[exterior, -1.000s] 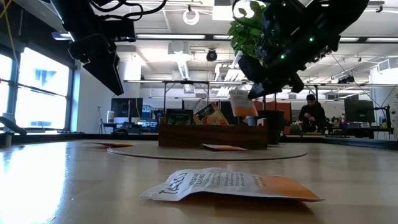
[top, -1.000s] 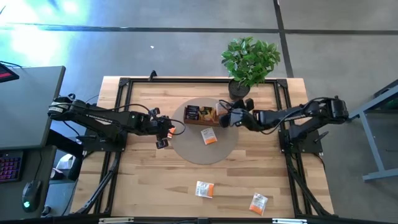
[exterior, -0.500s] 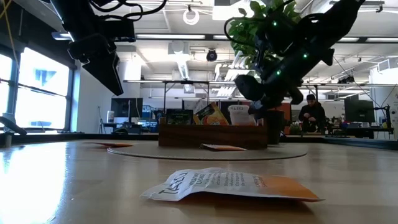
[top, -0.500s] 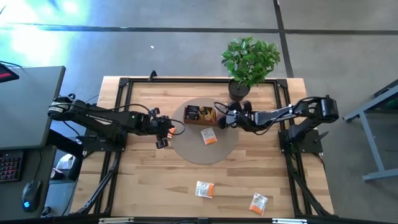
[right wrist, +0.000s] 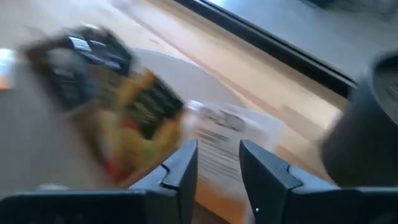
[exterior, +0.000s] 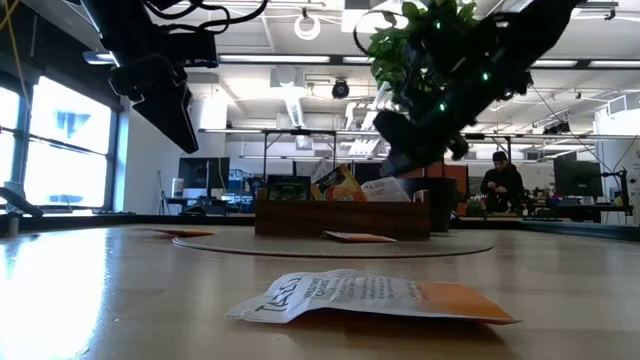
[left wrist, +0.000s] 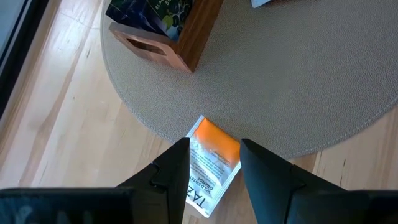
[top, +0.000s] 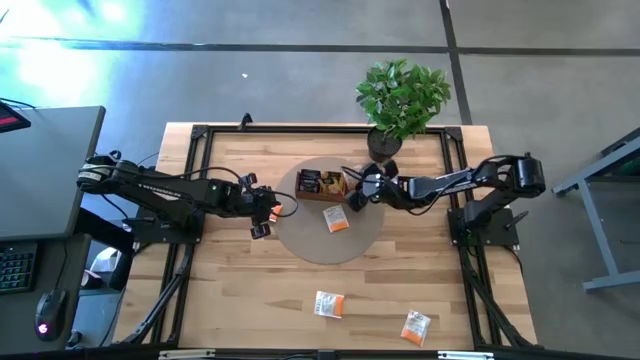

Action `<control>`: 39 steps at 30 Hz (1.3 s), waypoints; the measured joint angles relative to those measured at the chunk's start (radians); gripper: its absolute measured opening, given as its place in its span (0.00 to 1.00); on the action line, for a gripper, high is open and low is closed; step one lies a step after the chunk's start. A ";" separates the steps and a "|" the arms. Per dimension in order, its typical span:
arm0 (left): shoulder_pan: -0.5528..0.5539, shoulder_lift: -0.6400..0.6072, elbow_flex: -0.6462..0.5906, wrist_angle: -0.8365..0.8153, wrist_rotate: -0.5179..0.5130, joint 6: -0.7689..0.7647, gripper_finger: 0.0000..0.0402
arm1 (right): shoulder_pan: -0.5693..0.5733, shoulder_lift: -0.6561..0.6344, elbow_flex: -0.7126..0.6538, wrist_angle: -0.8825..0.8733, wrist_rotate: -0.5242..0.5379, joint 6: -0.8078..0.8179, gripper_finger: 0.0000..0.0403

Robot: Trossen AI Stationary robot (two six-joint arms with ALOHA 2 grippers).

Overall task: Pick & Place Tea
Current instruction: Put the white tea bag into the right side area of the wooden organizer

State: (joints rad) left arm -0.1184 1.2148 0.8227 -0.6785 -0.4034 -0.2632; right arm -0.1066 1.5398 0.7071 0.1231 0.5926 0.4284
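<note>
Tray [top: 322, 185] of brown wood sits on the far part of a round grey mat [top: 300, 240] at table centre in the high view. Its compartments hold dark and yellow-orange tea sachets [top: 318, 181]. The right gripper [top: 358, 193] is at the tray's right end, beside a potted plant [top: 402, 98]. One white-and-orange sachet [top: 337, 219] lies flat on the mat, near the tray. The left gripper [top: 268, 212] hangs at the mat's left edge over another sachet [top: 283, 209]. Two more sachets [top: 329, 304] lie well apart from the mat on the near table [top: 230, 290], where the surface is open; a black frame runs along the table edges.

Low view: the tray [exterior: 340, 217] stands on the mat with sachets upright in it [exterior: 338, 184]; a pale sachet [exterior: 385, 189] leans over its right end, directly beneath the right gripper [exterior: 400, 160]. Whether the fingers touch it cannot be told. A sachet [exterior: 365, 296] lies flat in the foreground. A person [exterior: 500, 185] is seated in the room behind.

Left wrist view: the left gripper [left wrist: 214, 163] has its fingers parted and grips nothing; a white-and-orange sachet [left wrist: 210, 163] lies below the gap, straddling the mat edge.

Right wrist view: the fingers [right wrist: 180, 171] stand apart, with a pale sachet [right wrist: 230, 134] past them, next to the sachets in the tray [right wrist: 124, 93]. The picture is blurred.
</note>
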 joint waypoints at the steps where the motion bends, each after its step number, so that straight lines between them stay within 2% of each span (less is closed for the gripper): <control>1: 0.000 0.000 0.000 0.001 0.000 0.000 0.34 | 0.008 -0.009 0.013 -0.001 -0.013 -0.016 0.30; 5: 0.000 0.000 0.000 0.003 0.000 0.000 0.34 | 0.049 -0.031 0.071 -0.003 -0.090 -0.026 0.31; 10: 0.000 0.000 0.000 0.004 -0.001 0.000 0.34 | 0.108 -0.016 0.101 0.005 -0.239 -0.022 0.31; 16: 0.000 0.000 0.000 0.006 0.000 0.000 0.34 | 0.146 0.094 0.097 0.004 -0.288 0.108 0.31; 24: 0.000 0.000 0.000 0.007 0.001 0.000 0.34 | 0.142 0.254 0.097 0.034 -0.253 0.221 0.31; 30: 0.000 0.000 0.000 0.007 0.001 0.000 0.34 | 0.140 0.274 0.098 0.040 -0.210 0.223 0.31; 39: 0.000 0.000 0.000 0.007 0.001 0.000 0.34 | 0.140 0.309 0.098 0.031 -0.235 0.209 0.31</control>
State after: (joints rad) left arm -0.1182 1.2148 0.8227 -0.6719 -0.4023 -0.2633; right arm 0.0330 1.8486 0.8051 0.1544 0.3577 0.6371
